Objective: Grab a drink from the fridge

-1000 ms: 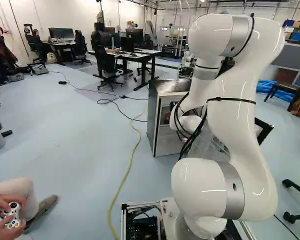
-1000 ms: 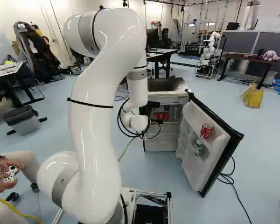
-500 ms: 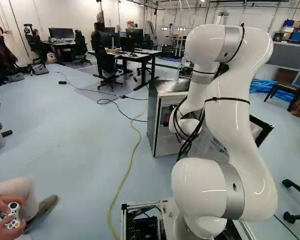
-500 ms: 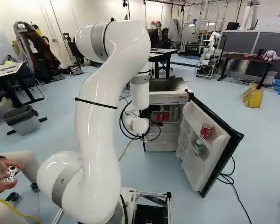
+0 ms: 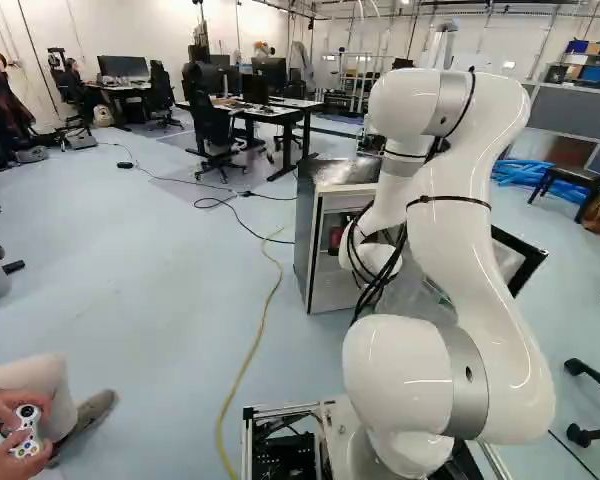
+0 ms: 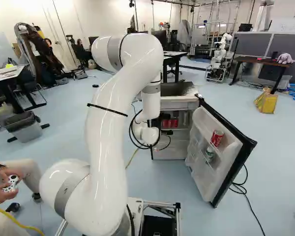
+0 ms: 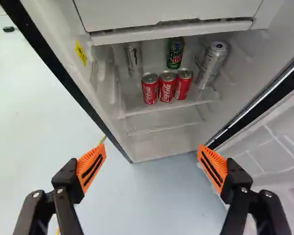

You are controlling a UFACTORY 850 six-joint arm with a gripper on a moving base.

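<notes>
Partly hidden behind the forearm, my gripper [image 6: 165,116] shows as black parts before the opened fridge [image 6: 179,104]. In the wrist view the gripper [image 7: 152,166] stands wide open with nothing between its pads; the fridge interior lies ahead. Three red cans [image 7: 167,86] stand side by side at the front of a shelf. Behind them is a dark green can [image 7: 175,53], with a tall silver can [image 7: 213,63] to one side and a slim silver can [image 7: 133,58] to the other. The door holds a red can [image 6: 217,138] and a green-and-white can [image 6: 209,154].
The fridge door [image 6: 221,155] is swung out to the right in the right base view. A yellow cable [image 5: 252,350] runs over the floor left of the fridge. Desks [image 5: 280,112] and another robot [image 6: 220,56] stand farther back. Black cables lie by the door.
My arm has lowered at its upper bend, shifting right in the right base view and slightly left in the left one. The gripper has come down a little. The base has not moved.
</notes>
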